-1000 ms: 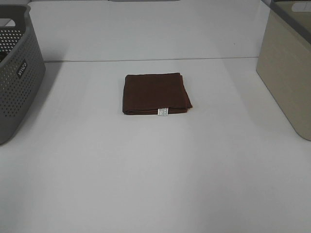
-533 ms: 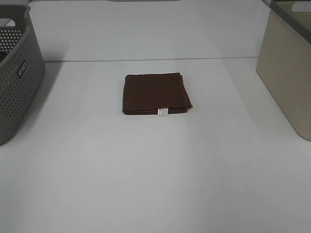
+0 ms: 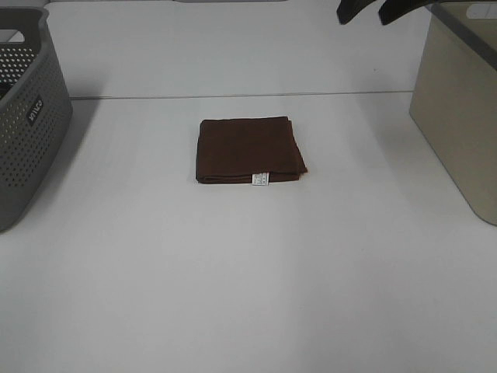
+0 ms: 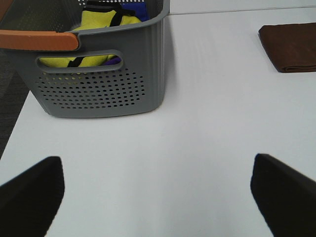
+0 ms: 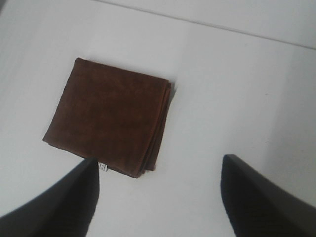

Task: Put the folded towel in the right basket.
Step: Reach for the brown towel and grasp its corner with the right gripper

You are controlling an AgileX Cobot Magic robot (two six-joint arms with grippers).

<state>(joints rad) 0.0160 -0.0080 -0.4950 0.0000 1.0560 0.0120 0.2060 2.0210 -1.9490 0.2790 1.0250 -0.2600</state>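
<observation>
Right tool (image 3: 363, 21) has entered beside right basket (image 3: 458, 116).

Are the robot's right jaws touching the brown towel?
Apart. The exterior high view shows the right gripper at the top edge, with a wide stretch of white table between its open jaws and the towel.

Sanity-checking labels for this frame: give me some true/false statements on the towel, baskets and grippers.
1. The folded towel lies flat on the table, between the two baskets. True.
2. The right gripper is shut on the towel. False: it is open and clear of the towel.
3. The grey basket holds yellow items. True.
4. The towel sits in the beige basket. False: it is on the table.
5. The left gripper is open. True.
</observation>
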